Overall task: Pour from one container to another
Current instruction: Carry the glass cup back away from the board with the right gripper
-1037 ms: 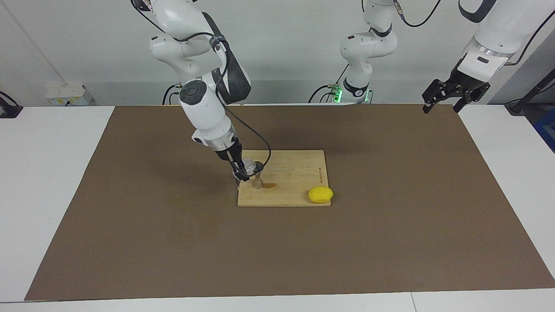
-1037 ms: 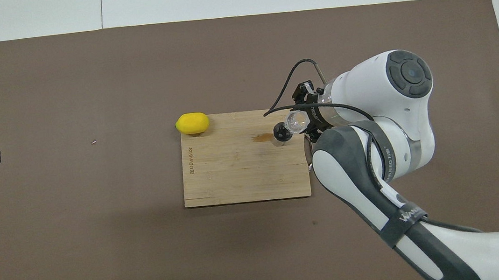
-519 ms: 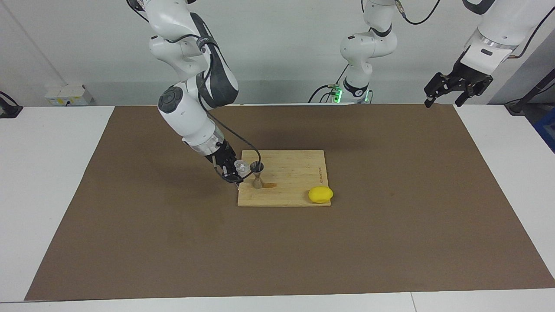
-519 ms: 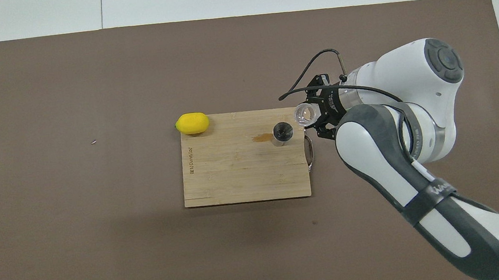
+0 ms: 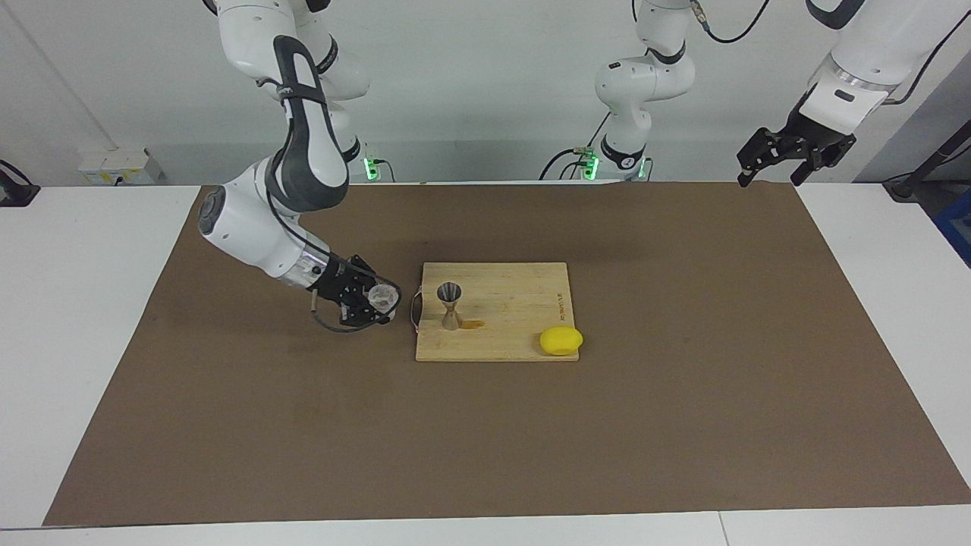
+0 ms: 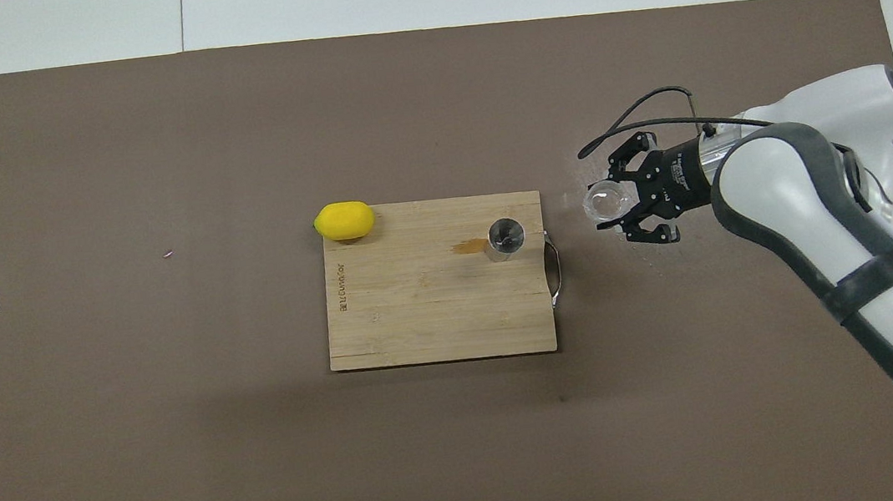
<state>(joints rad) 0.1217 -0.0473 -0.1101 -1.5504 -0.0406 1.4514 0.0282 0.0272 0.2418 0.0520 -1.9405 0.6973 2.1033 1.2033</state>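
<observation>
Two containers are in play. One, the clear glass cup point(image 5: 384, 296) point(image 6: 602, 202), is clenched in the right claw point(image 5: 373, 303) point(image 6: 626, 205), roughly upright with its mouth up; I cannot tell whether anything is left in it. It hangs low over the brown mat point(image 5: 303, 425) point(image 6: 136, 403), just off the cutting board's point(image 5: 516, 334) point(image 6: 421, 321) handled end, toward the right arm's end of the worktop point(image 5: 76, 303).

Its partner, the steel jigger point(image 5: 450, 305) point(image 6: 505, 239), stands upright on the board near the handle, its open upper cone looking dark inside; what it holds cannot be made out. A small brownish wet patch point(image 5: 473, 324) point(image 6: 466, 246) lies on the wood touching its foot.

Taking the overhead view as a clock face centred on the jigger, the cup and right claw sit at about 3 o'clock, apart from it with the board's metal handle point(image 5: 414, 309) point(image 6: 554, 272) between. A yellow lemon point(image 5: 561, 340) point(image 6: 344, 220) rests at roughly 10 o'clock, on the board's corner.

The left claw point(image 5: 772, 165) waits raised over the mat's edge at the left arm's end, its fingers spread and empty.
</observation>
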